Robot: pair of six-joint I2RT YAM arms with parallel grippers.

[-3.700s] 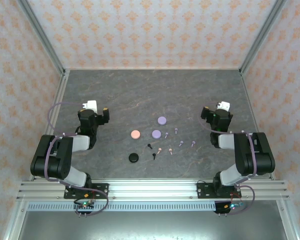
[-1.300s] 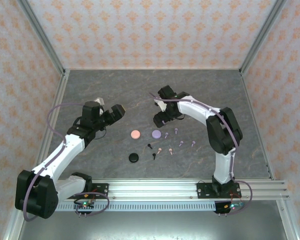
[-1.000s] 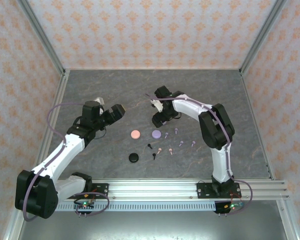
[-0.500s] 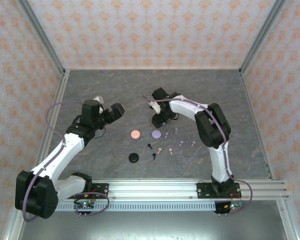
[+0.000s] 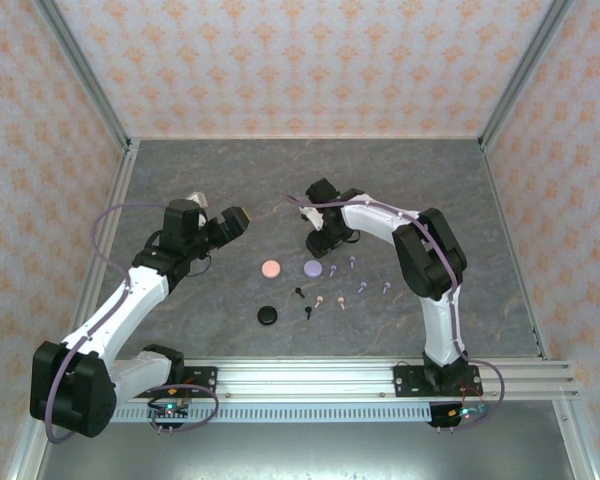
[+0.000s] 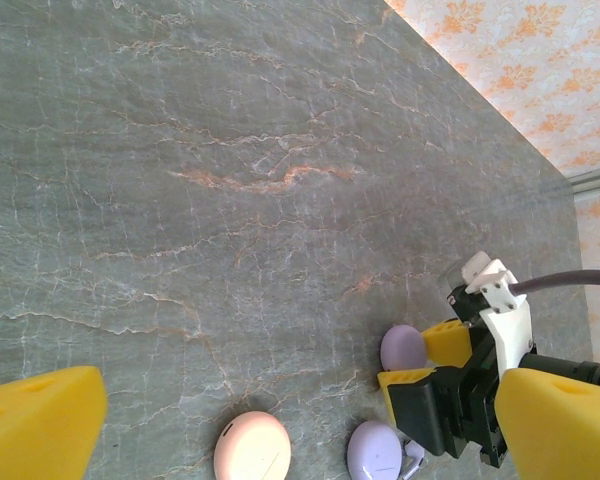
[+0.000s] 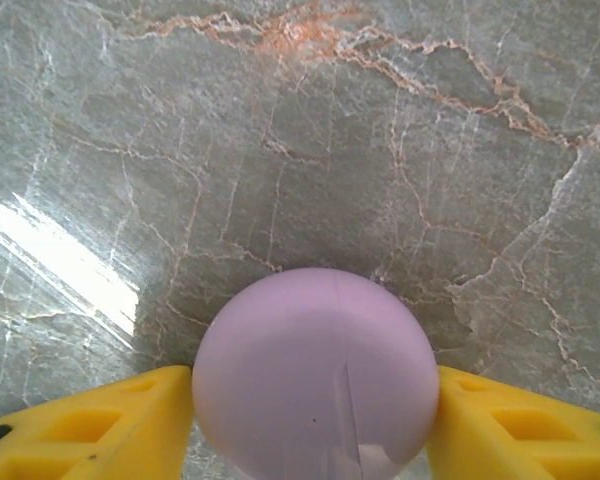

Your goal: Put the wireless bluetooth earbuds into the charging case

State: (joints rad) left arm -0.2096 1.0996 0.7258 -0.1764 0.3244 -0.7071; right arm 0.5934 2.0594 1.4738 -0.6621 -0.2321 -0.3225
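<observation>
The table [image 7: 280,150] has a stone-look top, grey with rust and white veins. It is smooth, with a soft sheen that catches one bright patch of glare. The lilac case [image 7: 315,370] is smooth satin plastic, with a fine seam across its lid. The pink case [image 6: 252,448] has the same even, low-gloss finish. The yellow fingers [image 7: 90,425] of the right gripper [image 7: 315,410] are matt plastic, slightly grainy. The arm [image 5: 380,215] wears a glossy white shell. The front rail [image 5: 300,378] is brushed, ribbed metal. The walls [image 5: 300,70] look matt, perhaps printed paper or cloth.
</observation>
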